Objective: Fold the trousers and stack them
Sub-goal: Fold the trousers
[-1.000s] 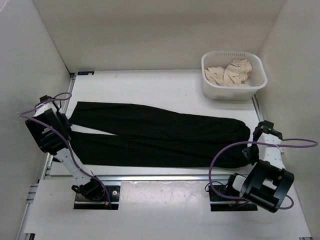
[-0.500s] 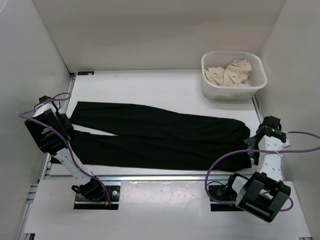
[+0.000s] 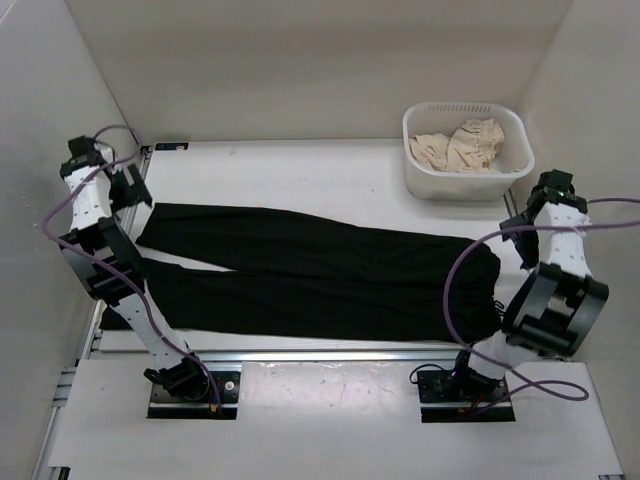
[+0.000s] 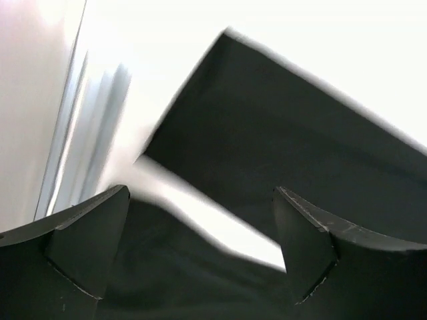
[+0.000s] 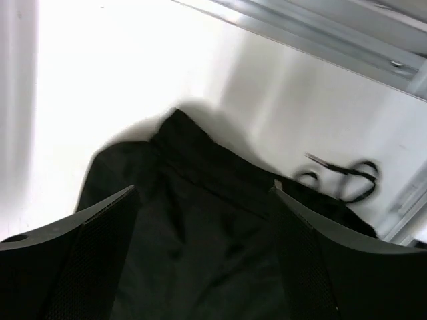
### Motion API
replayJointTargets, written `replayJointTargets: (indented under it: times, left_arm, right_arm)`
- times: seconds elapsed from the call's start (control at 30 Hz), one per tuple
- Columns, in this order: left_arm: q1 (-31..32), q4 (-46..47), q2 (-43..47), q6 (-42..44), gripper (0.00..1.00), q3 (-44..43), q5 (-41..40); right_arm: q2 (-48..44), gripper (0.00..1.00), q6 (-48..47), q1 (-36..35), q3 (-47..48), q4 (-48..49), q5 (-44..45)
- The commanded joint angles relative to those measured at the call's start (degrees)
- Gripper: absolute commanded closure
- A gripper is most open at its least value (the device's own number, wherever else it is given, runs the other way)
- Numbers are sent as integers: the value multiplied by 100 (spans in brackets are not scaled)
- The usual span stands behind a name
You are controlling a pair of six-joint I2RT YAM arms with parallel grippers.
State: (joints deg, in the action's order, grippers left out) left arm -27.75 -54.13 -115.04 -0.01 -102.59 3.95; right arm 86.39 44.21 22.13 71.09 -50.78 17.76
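The black trousers [image 3: 320,275] are laid flat across the table [image 3: 300,165], leg ends on the left and waist on the right. Both the left gripper [image 4: 200,193] and the right gripper [image 5: 203,193] are spread wide, with nothing pinched. For a neat fold, they should be grabbed right at the edges and lifted evenly.

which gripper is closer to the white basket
Right. The right gripper hangs by the near side of the white basket, at the waistband of the trousers; the left gripper is across the table, by the cuffs.
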Motion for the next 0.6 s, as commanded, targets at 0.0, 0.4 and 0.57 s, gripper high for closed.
replayJointTargets:
  times: [0.0, 0.4, 0.57]
  left_arm:
    - [357, 77, -471, 1, 0, -831, 844]
    - [779, 78, -2602, 1, 0, -2592, 933]
    - [832, 78, -2708, 1, 0, -2415, 722]
  right_arm:
    - [763, 18, 290, -200, 527, 201, -9]
    - [2953, 18, 598, -499, 1759, 43, -124]
    - [3138, 23, 598, -499, 1470, 201, -71]
